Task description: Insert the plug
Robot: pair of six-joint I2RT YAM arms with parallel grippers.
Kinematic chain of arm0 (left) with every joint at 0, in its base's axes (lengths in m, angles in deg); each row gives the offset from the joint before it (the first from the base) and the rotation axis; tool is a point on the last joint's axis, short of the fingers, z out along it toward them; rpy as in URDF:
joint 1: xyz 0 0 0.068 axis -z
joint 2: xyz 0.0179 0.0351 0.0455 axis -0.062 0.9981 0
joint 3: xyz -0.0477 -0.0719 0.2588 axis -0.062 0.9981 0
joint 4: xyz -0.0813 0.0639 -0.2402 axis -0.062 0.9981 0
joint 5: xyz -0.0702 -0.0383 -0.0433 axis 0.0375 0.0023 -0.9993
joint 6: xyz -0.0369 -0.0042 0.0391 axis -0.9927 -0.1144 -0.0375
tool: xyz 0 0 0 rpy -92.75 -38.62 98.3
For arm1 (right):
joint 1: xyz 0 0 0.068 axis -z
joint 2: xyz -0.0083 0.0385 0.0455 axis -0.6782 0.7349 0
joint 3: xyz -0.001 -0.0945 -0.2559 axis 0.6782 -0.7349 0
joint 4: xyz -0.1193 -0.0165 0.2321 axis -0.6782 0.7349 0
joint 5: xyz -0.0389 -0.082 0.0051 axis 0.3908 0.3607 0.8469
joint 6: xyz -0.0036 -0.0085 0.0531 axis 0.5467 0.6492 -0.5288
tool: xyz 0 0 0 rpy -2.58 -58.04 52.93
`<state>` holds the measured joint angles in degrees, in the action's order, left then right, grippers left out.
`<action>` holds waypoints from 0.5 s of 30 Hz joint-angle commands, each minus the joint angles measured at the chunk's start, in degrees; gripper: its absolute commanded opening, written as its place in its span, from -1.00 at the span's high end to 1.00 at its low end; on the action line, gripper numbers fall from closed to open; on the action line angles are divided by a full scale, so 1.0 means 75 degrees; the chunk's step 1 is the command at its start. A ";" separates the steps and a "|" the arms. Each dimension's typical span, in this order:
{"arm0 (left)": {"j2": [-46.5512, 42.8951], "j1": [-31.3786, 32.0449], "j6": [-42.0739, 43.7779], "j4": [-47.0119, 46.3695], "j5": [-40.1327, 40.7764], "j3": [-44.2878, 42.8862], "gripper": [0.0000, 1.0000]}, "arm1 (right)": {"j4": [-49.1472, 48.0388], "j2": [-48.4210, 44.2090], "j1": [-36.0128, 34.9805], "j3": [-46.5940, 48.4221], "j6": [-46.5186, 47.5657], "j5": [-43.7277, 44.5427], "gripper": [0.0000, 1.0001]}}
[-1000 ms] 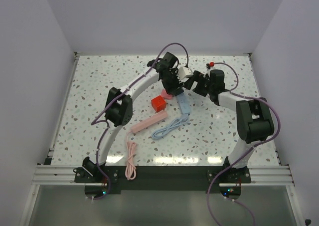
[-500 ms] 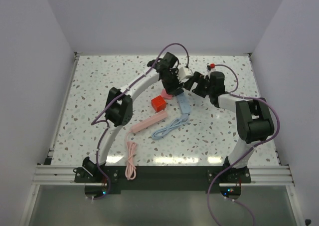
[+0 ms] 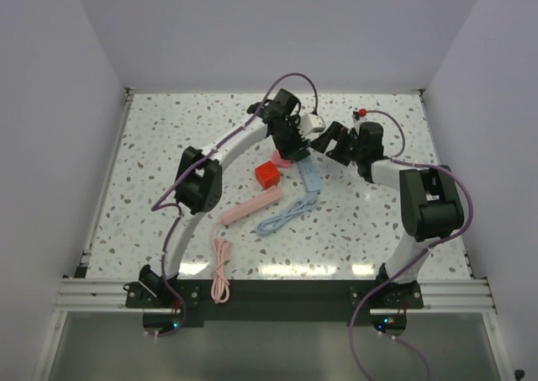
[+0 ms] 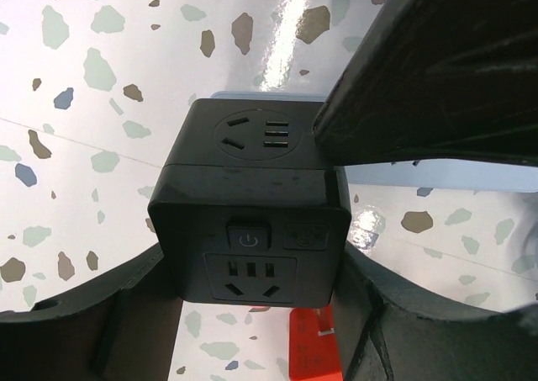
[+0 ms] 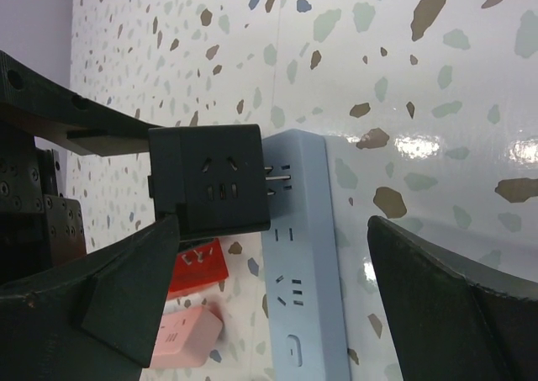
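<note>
Fingers [image 4: 92,314] of the left gripper [image 4: 252,272] are clenched on both sides of the black plug cube [image 4: 252,213]. Its prongs [image 5: 276,179] reach into the light-blue power strip [image 5: 307,280] just beyond the fingertips, with bare metal showing in the gap. The right gripper [image 5: 271,221] is released, spread wide. One of its fingers [image 4: 437,70] crowds the cube's upper right corner. A red cube [image 5: 197,267] and a pink adapter [image 5: 181,339] lie close beside that same finger.

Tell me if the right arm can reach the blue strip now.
Probably yes: the open right gripper faces the strip, nothing between; the adapter in the left gripper sits only at one end.
</note>
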<state>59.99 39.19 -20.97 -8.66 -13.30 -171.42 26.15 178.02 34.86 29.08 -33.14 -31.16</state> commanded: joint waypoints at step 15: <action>-0.0449 -0.0041 -0.0250 -0.1216 0.0066 0.0092 -0.15 | -0.0902 -0.0143 0.0025 -0.0123 -0.0249 -0.0620 -0.95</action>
<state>59.67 39.19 -21.74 -9.52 -13.27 -170.72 21.89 177.78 34.95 27.77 -34.58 -34.22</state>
